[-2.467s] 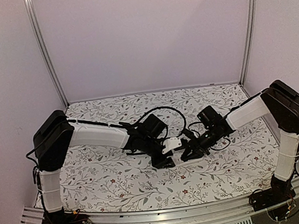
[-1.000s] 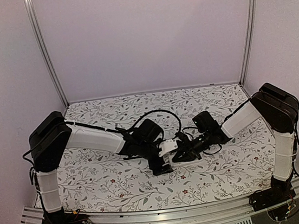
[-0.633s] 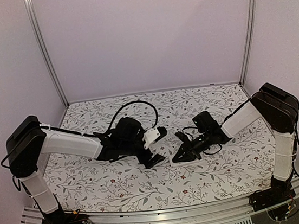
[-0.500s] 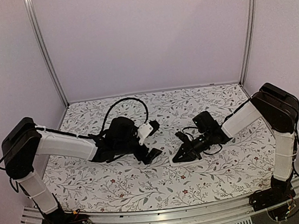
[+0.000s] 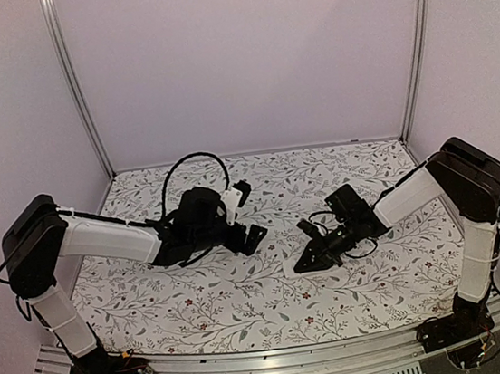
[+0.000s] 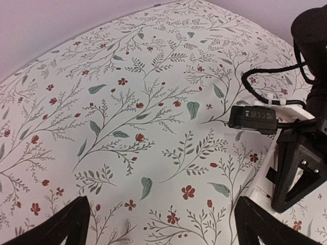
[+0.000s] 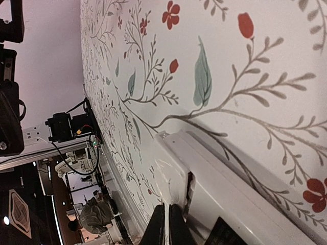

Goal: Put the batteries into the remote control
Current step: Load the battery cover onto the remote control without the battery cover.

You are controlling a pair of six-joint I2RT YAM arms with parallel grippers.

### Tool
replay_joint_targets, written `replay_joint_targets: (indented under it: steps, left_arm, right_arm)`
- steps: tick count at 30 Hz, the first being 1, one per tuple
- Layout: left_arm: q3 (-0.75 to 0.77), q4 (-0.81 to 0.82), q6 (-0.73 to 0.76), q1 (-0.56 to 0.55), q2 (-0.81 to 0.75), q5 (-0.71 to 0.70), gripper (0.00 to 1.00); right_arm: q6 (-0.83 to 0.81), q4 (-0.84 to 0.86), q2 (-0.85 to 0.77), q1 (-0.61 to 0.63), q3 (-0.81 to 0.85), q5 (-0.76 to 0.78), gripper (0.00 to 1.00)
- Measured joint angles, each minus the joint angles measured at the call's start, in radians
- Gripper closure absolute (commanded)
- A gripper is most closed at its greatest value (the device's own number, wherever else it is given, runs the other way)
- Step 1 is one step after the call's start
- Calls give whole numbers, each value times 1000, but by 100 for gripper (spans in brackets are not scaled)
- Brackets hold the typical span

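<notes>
left end effector (image 5: 248,212): jaws spread wide, nothing held, hanging above the table (image 5: 201,311). right end effector (image 7: 166,224): jaws pressed together, tips against the remote control (image 7: 225,189), which lies on the table directly beneath them, white body showing, well apart from the left end effector. batteries: none visible in any view. judgement: seating cannot be confirmed and the compartment needs checking.

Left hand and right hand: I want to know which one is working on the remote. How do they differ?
The left hand is wide open; the right hand is shut. The left hand hangs over the floral cloth, apart from the remote control; the right hand has its tips at the remote's edge. Both are black and two-fingered.
</notes>
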Motion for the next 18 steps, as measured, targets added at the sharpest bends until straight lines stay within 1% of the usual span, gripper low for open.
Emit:
replay_joint_targets:
  steps: [6, 12, 18]
  left_arm:
    - [2, 4, -71, 0, -11, 28, 0]
    - [1, 6, -121, 0, -13, 18, 1]
    - [-33, 21, -181, 0, -45, 3, 1]
  right_arm:
    - [-19, -60, -25, 2, 8, 5, 89]
    - [-24, -119, -80, 2, 17, 31, 82]
    - [-25, -141, -187, -10, 35, 31, 68]
